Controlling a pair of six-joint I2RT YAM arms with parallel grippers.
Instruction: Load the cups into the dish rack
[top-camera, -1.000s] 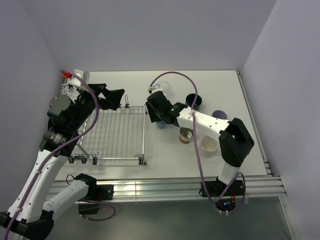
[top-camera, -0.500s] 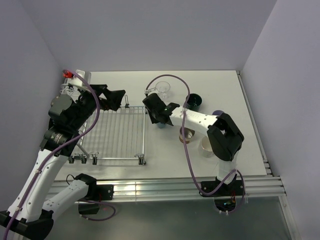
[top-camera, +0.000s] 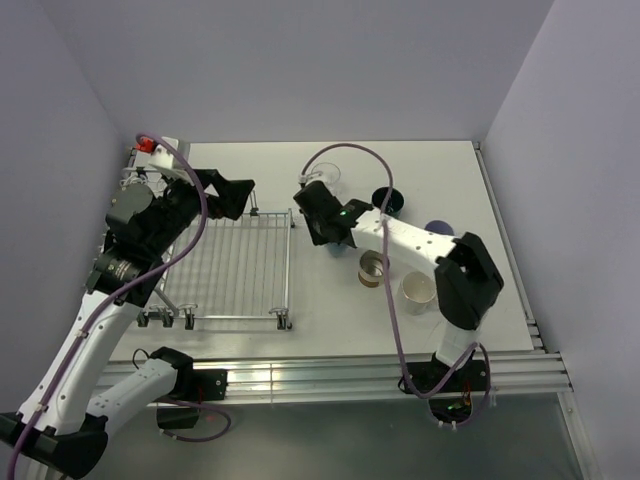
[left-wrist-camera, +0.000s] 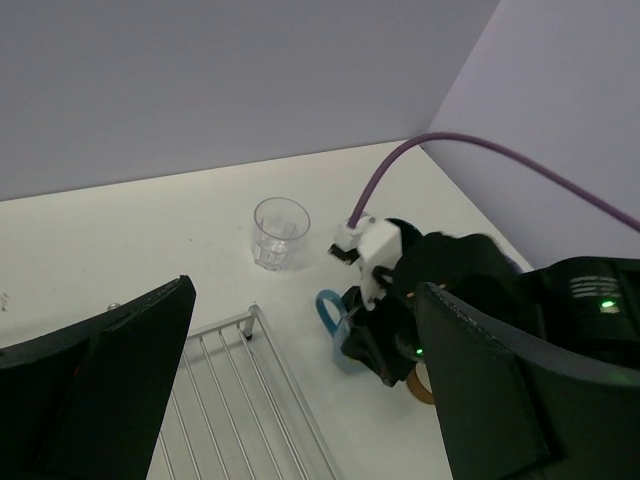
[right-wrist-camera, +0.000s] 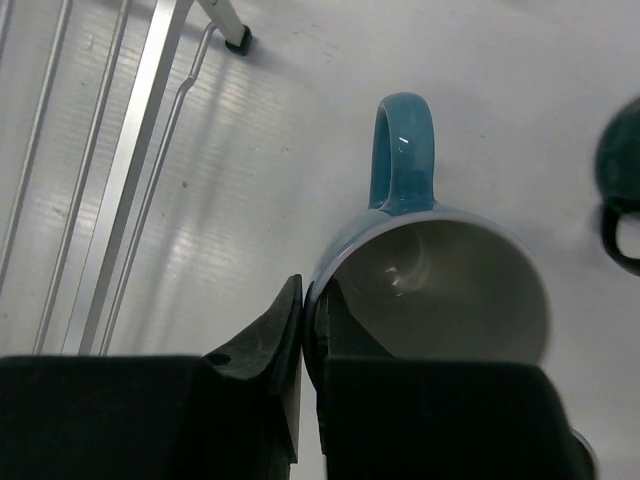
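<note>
The light blue mug (right-wrist-camera: 430, 285) fills the centre of the right wrist view, its mouth toward the camera and its handle pointing to the top of the frame. The right gripper (right-wrist-camera: 305, 300) is clamped on the rim at the mug's left side, one finger inside the wall and one outside, with almost no gap between them. Whether the mug's base touches the table (top-camera: 330, 320) cannot be told.

In the overhead view this grip sits just above centre frame, just beside the far right corner of the dish rack (top-camera: 290, 262). The rack lies left of centre, and no cup shows on its wire grid.

The other cups stand apart on the table, right of the rack. The clear glass tumbler (top-camera: 327, 177) is just above the right gripper in the frame. The dark teal mug (top-camera: 388, 201) is to the gripper's upper right. The lavender cup (top-camera: 438, 229) is further right, partly hidden by the arm. The brown metal-lined cup (top-camera: 373, 268) lies below and right of the grip. The white mug (top-camera: 418, 291) is at its lower right, close by the arm's elbow.

The left gripper (top-camera: 240, 197) hangs above the rack's far edge, upper left of centre, its jaws spread wide and holding nothing.
</note>
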